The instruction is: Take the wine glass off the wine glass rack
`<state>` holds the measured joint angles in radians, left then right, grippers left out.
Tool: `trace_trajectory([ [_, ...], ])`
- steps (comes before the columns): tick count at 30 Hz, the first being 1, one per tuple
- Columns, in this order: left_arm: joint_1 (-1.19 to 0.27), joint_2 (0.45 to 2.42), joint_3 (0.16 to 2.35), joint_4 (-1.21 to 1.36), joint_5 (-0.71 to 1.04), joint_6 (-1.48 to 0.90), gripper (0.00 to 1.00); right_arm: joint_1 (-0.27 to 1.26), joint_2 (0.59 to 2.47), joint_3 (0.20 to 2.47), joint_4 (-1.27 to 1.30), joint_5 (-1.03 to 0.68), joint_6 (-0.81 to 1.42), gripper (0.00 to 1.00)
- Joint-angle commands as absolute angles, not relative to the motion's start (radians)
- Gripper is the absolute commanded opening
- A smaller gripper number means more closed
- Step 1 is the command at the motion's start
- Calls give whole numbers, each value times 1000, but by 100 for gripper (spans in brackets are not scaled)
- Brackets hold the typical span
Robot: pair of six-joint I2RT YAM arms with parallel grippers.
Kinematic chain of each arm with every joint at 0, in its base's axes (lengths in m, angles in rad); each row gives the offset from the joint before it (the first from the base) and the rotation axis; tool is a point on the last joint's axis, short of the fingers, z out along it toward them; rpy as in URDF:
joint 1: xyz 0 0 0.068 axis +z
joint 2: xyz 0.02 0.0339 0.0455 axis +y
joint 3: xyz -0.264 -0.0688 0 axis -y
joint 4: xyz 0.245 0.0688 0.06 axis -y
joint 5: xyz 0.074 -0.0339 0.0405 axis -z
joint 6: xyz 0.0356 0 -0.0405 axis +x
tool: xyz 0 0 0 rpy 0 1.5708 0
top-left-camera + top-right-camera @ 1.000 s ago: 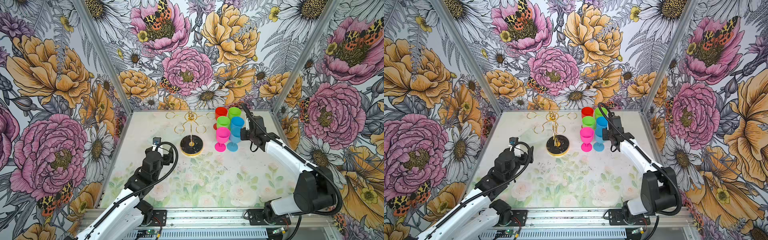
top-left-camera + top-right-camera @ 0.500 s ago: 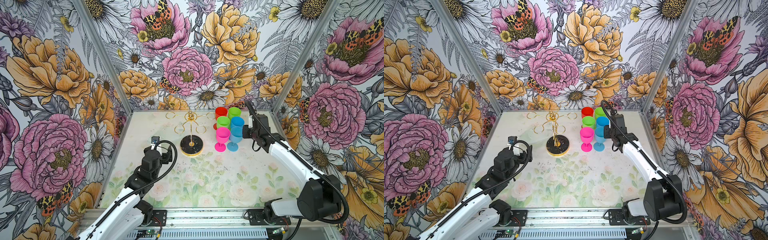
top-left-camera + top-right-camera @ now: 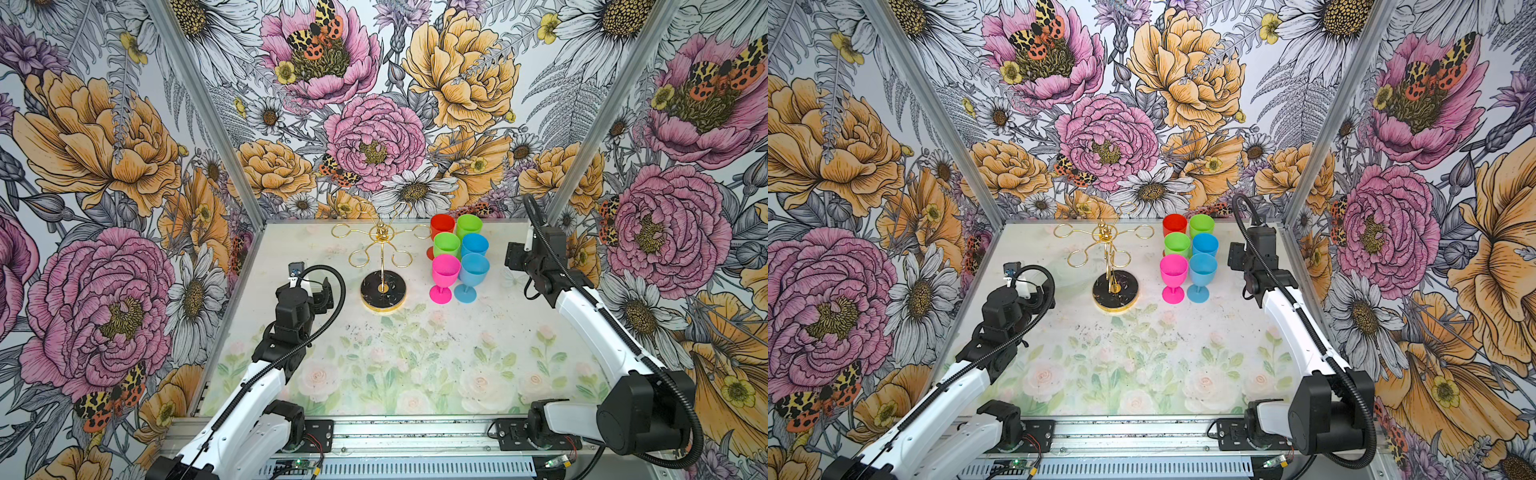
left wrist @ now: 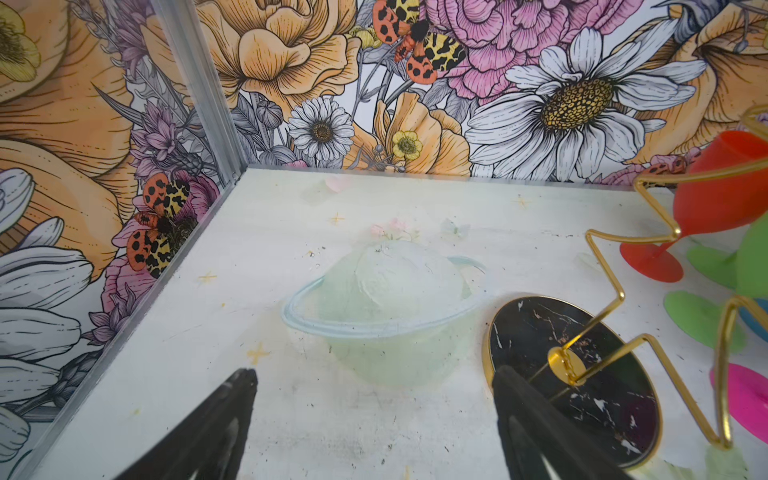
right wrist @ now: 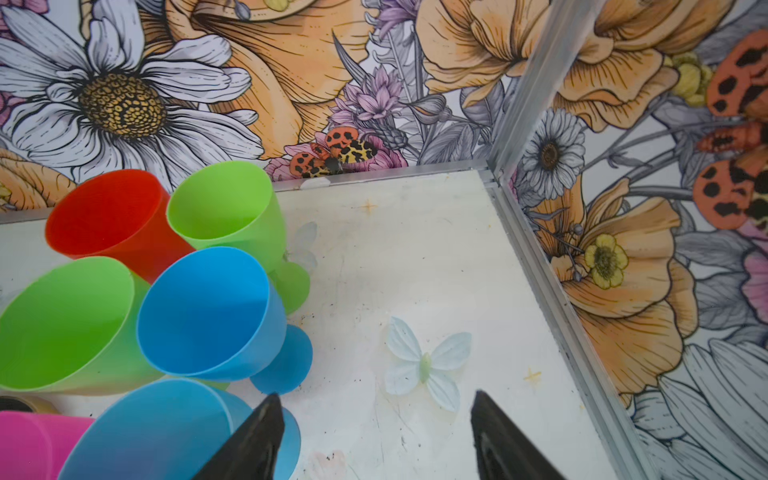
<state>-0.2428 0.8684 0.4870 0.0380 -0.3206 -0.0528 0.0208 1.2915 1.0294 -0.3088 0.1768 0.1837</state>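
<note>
The wine glass rack (image 3: pixel 372 291) stands bare; six wine glasses (image 3: pixel 446 245) stand on the surface at its 3 o'clock. The right hand (image 5: pixel 376 395) and left hand (image 4: pixel 374 372) are spread, empty. Unloading looks finished; the next move calls for backing away without nudging the cluster

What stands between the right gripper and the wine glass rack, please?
A cluster of six upright wine glasses stands there, from the pink glass beside the wine glass rack to the front blue glass toward the right gripper, in both top views.
</note>
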Motion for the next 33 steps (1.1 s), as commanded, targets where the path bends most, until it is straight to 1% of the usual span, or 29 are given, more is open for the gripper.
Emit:
trace_trajectory([
  [1,-200,921,429,233,-277,-7,91,-24,1260,940,-182,212,183,77],
  [4,-154,990,387,366,-258,-10,91,-48,1262,863,-84,231,183,79],
  [9,-94,1121,356,545,-216,-1,91,-63,1300,730,138,203,202,83],
  [13,-71,1223,329,691,-216,13,94,-64,1348,664,242,210,195,85],
  [16,-50,1301,297,828,-165,23,95,-68,1366,602,354,207,193,85],
  [20,-38,1354,300,894,-143,50,95,-69,1397,560,442,206,186,86],
  [25,-22,1504,292,1062,-81,54,96,-69,1444,511,562,194,184,88],
  [28,-22,1564,286,1136,-80,55,96,-69,1457,478,635,184,178,89],
  [33,-18,1550,329,1031,-63,54,97,-69,1451,450,684,156,164,91],
])
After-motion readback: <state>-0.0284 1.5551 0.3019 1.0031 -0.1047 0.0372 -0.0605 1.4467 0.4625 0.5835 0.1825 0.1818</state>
